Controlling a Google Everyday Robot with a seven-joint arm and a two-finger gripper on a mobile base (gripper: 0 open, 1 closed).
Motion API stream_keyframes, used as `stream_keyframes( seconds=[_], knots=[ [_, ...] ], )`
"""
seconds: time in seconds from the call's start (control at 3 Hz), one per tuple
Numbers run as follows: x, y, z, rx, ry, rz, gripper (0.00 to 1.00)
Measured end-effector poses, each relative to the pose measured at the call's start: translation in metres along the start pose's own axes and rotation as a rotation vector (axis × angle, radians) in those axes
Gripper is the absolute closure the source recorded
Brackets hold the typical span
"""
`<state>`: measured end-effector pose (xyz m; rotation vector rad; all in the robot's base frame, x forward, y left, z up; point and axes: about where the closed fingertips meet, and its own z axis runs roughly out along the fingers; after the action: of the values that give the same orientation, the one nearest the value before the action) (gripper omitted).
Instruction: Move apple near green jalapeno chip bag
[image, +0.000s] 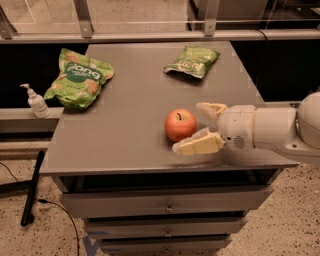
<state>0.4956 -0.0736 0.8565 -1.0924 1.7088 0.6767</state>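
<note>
The red-orange apple (180, 124) sits on the grey table (125, 135), right of centre near the front. The green jalapeno chip bag (192, 61), flat and dark green with a pale oval logo, lies at the back right of the table. My gripper (192, 127) comes in from the right at table height. Its pale fingers are spread open, one finger (211, 109) behind the apple's right side and one (195, 145) in front of it. The apple lies just at the fingertips, not clamped.
A larger bright green bag (77, 77) with white lettering lies at the back left of the table. A pump bottle (36, 102) stands on a ledge left of the table. Drawers (165, 205) sit below the tabletop. A rail runs behind the table.
</note>
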Motion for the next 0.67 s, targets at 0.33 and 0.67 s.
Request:
stream_keyframes(
  seconds=[0.33,0.67],
  knots=[
    [0.0037,0.0015,0.0047,0.014,-0.018,0.016,0.41],
    [0.0062,0.0004,0.0072,0.03,-0.029,0.027,0.65]
  ],
)
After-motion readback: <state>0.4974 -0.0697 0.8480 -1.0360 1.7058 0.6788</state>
